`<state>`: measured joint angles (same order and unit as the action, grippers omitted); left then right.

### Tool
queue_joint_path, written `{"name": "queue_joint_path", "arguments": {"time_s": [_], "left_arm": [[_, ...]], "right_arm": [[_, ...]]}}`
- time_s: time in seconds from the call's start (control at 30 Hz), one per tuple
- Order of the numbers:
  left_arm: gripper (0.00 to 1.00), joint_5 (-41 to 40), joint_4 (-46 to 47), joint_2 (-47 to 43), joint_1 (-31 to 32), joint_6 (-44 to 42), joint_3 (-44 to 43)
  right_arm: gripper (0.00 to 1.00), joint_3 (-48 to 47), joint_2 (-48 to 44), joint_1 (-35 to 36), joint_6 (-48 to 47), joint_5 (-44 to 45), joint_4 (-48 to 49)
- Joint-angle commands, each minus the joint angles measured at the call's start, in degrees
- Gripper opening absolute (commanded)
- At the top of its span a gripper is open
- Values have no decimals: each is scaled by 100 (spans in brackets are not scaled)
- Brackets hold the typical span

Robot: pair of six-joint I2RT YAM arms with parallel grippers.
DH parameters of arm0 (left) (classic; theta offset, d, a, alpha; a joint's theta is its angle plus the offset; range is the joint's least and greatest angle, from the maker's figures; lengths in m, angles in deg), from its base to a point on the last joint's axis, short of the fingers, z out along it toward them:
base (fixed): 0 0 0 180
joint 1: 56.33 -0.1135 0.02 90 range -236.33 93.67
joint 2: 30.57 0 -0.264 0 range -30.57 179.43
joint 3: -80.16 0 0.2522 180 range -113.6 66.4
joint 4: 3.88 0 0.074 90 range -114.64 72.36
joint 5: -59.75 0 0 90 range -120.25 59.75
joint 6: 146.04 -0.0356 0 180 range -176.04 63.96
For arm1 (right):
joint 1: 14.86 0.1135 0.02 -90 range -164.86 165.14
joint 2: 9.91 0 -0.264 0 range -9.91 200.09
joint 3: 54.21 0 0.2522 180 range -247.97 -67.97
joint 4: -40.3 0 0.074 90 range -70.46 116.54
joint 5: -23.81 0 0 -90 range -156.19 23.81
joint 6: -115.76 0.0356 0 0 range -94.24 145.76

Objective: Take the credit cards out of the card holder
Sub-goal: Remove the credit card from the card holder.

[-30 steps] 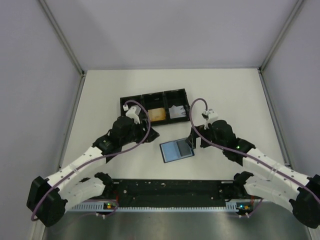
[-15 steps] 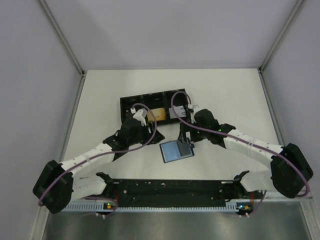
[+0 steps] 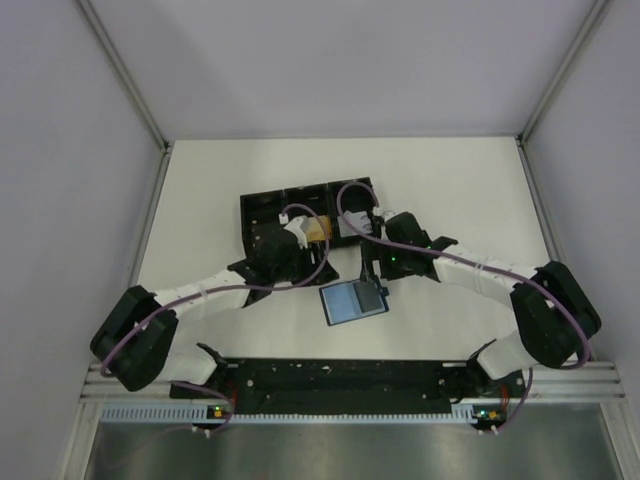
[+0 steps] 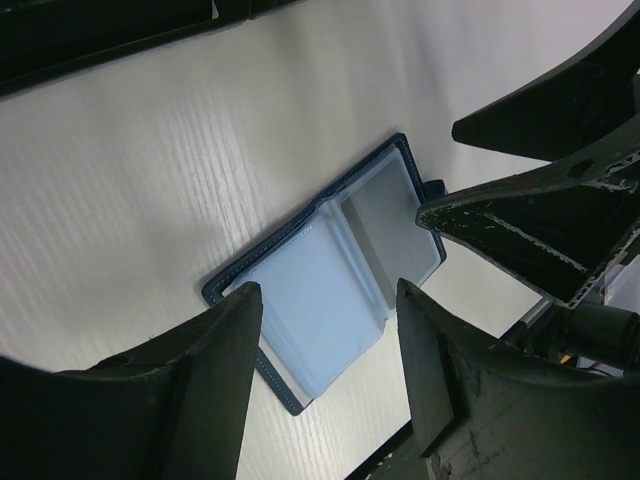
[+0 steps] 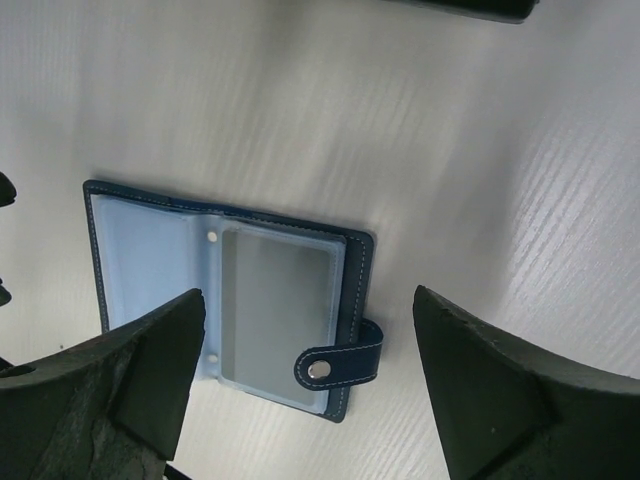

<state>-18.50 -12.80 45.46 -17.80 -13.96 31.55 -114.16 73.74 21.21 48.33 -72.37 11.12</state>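
From above, the small dark-blue folding card holder (image 3: pixel 352 300) lies open and flat near the middle of the white desk (image 3: pixel 450 190), its pale blue-grey inside facing up. Just beyond it, on the far side, sits the black plastic three-compartment tray (image 3: pixel 262 210), and a thin orange-tan item lies in its middle compartment, apart from the holder. My left hand (image 3: pixel 312 268) hangs between the tray and the holder, off the holder's far left corner. My right hand (image 3: pixel 373 283) is over the holder's right edge. In my left wrist view, my two black fingers (image 4: pixel 190 390) stand spread, with nothing between them but the desk and the holder below. The holder lies spread like a book, with a dark stitched border all round. My right hand reaches in from the right, and its lower fingertip is at the holder's right edge; I cannot tell whether it touches. In my right wrist view, my fingers (image 5: pixel 490 390) are wide apart and pinch nothing. The holder lies beneath them, nearer the left finger than the right. Its little dark-blue snap tab (image 5: pixel 335 365), with a round metal stud, sticks out from the right edge. A clear plastic sleeve (image 5: pixel 275 300) covers the right half, and a greyish rectangle shows through it; I cannot tell whether that is a card.
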Motion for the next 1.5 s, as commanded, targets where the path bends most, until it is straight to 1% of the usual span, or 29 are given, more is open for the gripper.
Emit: {"name": "queue_joint_path", "arguments": {"time_s": [0.0, 0.17, 0.33, 0.67, 0.87, 1.0, 1.13, 1.3, 1.33, 1.47], "left_arm": [[60, 126, 368, 333, 50, -16, -320], [60, 117, 377, 553, 120, -7, -356], [60, 153, 307, 615, 173, 1, -408], [59, -6, 167, 378, 235, 63, -241], [58, 38, 35, 465, 331, 89, -338], [51, -102, -202, 562, 533, 151, -356], [42, -173, -449, 702, 656, 238, -260], [40, -296, -458, 606, 674, 327, -31], [39, -322, -623, 580, 683, 335, -4], [39, -401, -695, 553, 674, 335, 13]], "right_arm": [[82, -109, 133, -83, -156, -68, 21], [78, 40, 212, -83, -183, -270, 135], [71, 225, 204, -39, -147, -586, 381], [69, 119, 362, 435, -270, -640, 584], [68, 137, 318, 444, -235, -648, 628], [67, 190, 29, 436, -200, -517, 610], [67, 181, -481, 444, -139, -420, 505], [65, 146, -781, 523, 11, -560, 522], [65, 163, -772, 549, 54, -595, 575], [63, 418, -649, 585, 239, -709, 926]]}}
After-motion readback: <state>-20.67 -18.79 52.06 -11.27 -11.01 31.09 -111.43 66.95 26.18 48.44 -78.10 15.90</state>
